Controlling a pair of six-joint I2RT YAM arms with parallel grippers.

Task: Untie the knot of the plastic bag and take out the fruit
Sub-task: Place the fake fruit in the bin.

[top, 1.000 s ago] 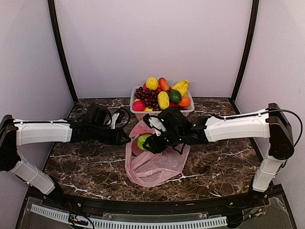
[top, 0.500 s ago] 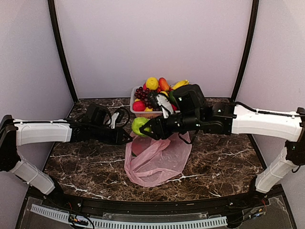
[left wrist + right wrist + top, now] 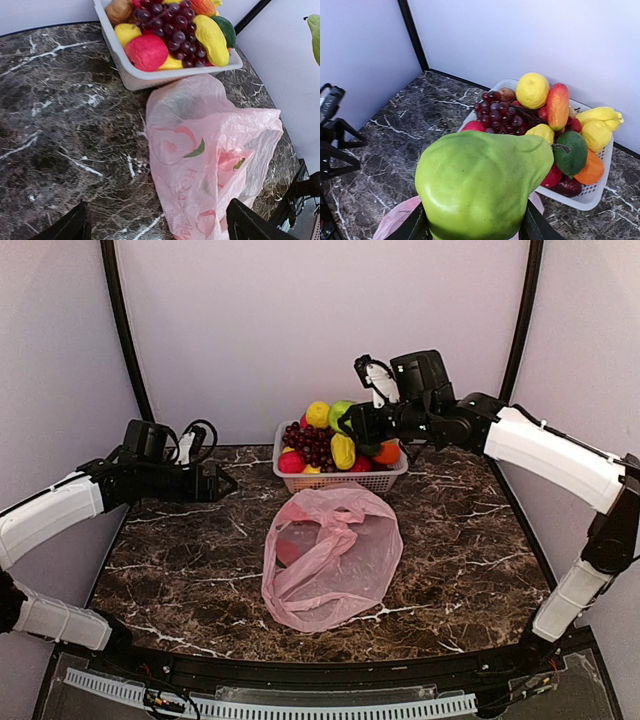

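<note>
On the dark marbled desk point(image 3: 180, 570), at its middle, lay one pink plastic bag point(image 3: 335, 560), flat and crumpled, with its far edge just in front of a white basket point(image 3: 345, 480). One green fruit point(image 3: 480, 185) was clear of the bag and aloft near the basket, clamped between the jaws of the right gripper point(image 3: 352, 422). The basket held a heap: purple grapes point(image 3: 310, 445), a lemon point(image 3: 319, 414), a yellow oblong fruit point(image 3: 343, 450), a red fruit point(image 3: 291, 462) and an orange fruit point(image 3: 387, 452). Left of the bag and apart from it, the left gripper point(image 3: 218, 483) hung over the desk, jaws spread wide, nothing between them.
</note>
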